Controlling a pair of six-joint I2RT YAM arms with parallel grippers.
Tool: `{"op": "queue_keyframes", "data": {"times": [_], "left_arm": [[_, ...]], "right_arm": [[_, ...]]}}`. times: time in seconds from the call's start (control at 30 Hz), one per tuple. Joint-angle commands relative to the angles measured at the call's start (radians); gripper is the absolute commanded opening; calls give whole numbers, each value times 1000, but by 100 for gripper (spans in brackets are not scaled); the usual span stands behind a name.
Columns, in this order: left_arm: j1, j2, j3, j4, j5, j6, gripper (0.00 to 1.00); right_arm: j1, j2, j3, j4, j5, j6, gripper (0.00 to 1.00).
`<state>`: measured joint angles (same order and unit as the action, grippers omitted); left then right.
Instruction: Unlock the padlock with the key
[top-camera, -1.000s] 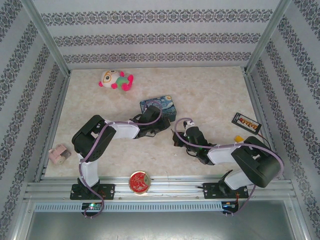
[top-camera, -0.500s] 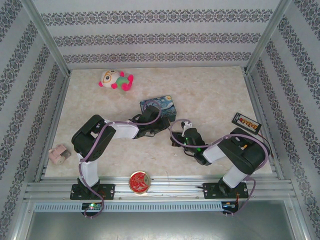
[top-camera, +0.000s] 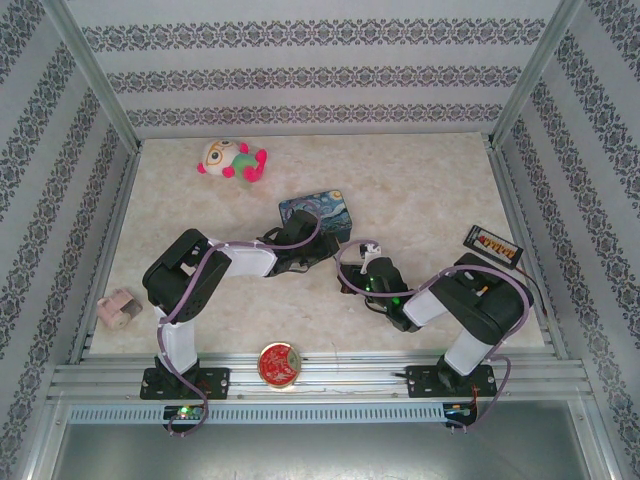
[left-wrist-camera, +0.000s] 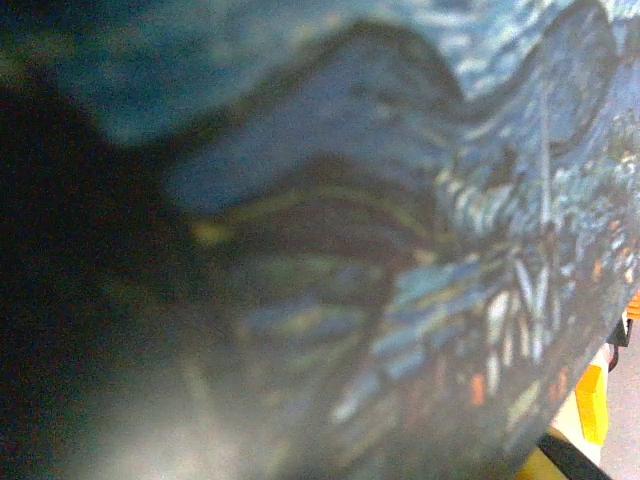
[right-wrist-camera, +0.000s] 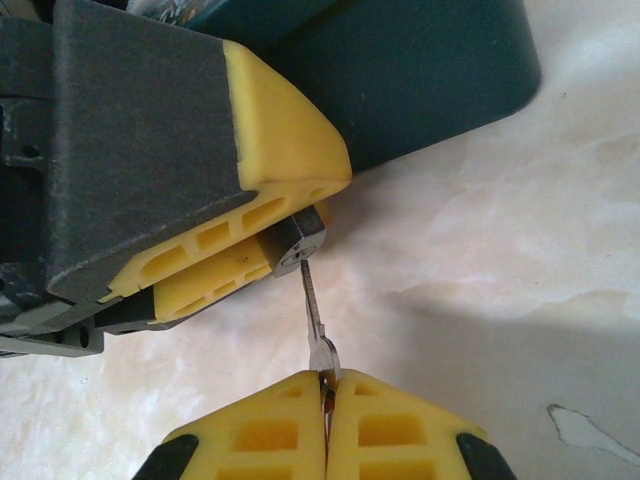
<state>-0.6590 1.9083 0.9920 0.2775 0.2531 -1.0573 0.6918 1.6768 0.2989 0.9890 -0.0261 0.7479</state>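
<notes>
Marbled beige tabletop — floral-striped wallpaper walls, aluminium rails.

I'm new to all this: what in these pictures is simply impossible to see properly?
- Right wrist view: most of the padlock, shackle included, is hidden inside the left end effector.
- Same view: the key, head mostly buried in the shut right end effector; keyhole depth unclear.
- Left wrist view: the blue tin is too close, just blur.
- Top external view: padlock and key are too small where the arms meet.

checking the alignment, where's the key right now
Right wrist view, bottom centre: the key is pinched in the right claw, blade reaching up to the padlock in the left claw.
</notes>
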Motion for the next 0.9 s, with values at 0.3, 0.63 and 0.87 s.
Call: {"op": "queue_keyframes", "data": {"times": [0.3,0.63,0.87], "left_arm": [[15,-8,-11,90,22,-29,11],[15,-14,-23,102,18,-34,10],[15,-13,-23,112,26,-38,10]], "right_arm": [[9,53,37,84,24,-9,0],[9,17,7,92,40,-7,0],[6,27,14,96,35,-2,0]]}}
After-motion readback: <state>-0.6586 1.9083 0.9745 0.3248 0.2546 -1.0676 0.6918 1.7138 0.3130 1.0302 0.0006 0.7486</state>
